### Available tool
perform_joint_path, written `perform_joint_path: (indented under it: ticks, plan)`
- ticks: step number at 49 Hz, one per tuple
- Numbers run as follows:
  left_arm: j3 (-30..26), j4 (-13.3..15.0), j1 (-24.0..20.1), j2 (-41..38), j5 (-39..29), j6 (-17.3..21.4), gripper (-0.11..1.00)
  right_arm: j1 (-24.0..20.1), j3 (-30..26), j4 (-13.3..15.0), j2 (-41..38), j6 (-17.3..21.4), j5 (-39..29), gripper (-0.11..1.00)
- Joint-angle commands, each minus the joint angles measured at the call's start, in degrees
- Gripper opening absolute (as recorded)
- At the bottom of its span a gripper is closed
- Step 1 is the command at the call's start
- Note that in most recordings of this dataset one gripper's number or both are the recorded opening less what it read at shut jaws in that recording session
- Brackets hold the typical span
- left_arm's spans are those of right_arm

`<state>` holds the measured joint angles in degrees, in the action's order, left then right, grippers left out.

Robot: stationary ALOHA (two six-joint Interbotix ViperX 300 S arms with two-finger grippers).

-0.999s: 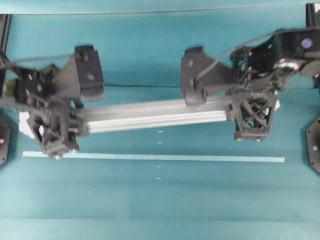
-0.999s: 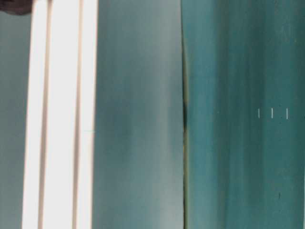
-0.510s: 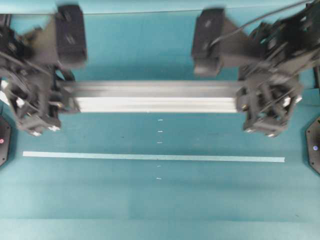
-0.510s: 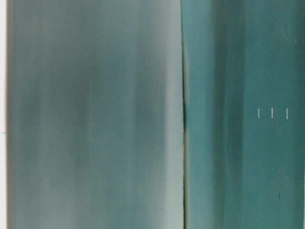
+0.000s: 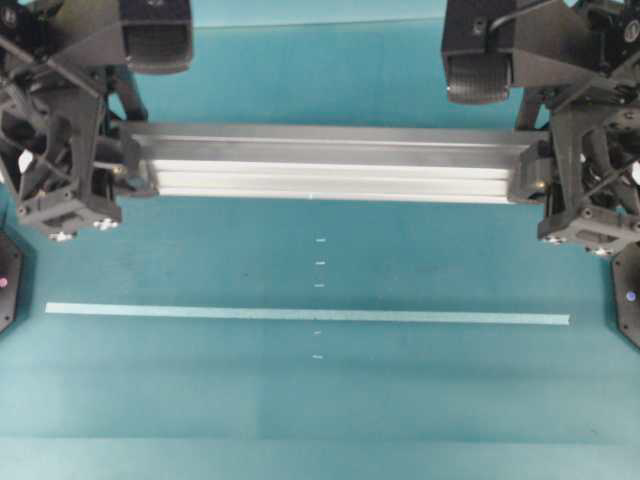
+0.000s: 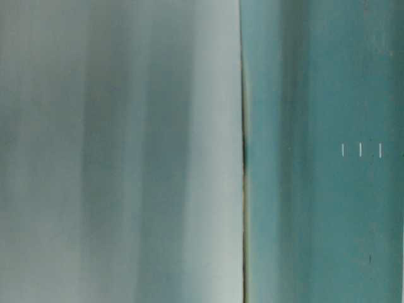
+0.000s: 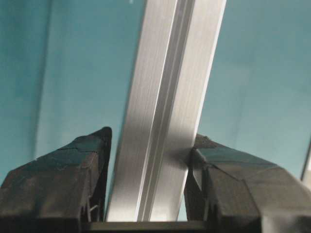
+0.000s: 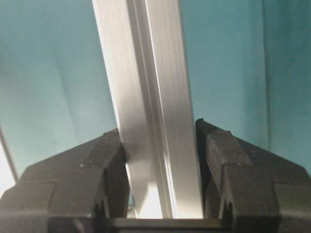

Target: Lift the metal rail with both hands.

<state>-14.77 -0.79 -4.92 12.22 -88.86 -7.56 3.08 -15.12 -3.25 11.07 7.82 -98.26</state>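
The metal rail [image 5: 330,165], a long silver grooved bar, hangs level above the teal table across the upper middle of the overhead view. My left gripper [image 5: 122,168] is shut on its left end, and my right gripper [image 5: 532,172] is shut on its right end. In the left wrist view the rail [image 7: 167,97] runs up between the black fingers of my left gripper [image 7: 151,136]. In the right wrist view the rail [image 8: 146,73] is squeezed between both fingers of my right gripper [image 8: 159,128]. The table-level view shows no rail.
A thin pale tape strip [image 5: 300,315] lies flat across the table below the rail, crossed by a short column of white tick marks [image 5: 318,263]. Black arm bases sit at the left edge [image 5: 8,280] and the right edge [image 5: 628,295].
Both grippers have risen with the rail, which looks larger and nearer the top of the overhead view. It was tilted and is now level. It has left the table-level view.
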Motion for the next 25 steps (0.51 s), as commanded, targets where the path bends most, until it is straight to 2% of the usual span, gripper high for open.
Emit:
perform_joint_path:
  ticks: [1,10,25]
  plan:
    - [-3.87,-0.70,-2.29,-0.62,0.00,-1.32,0.35,-0.35,-1.93,0.00,-0.09,2.55,1.14,0.38]
    - [-5.89,-0.70,-2.20,-1.67,-0.70,-1.32,0.35,-0.26,-2.11,0.26,0.35,2.64,1.05,0.38]
    - [-6.06,-0.70,-2.11,-2.37,-0.53,-1.49,0.35,-0.09,-1.05,1.32,0.62,2.64,1.14,0.38]
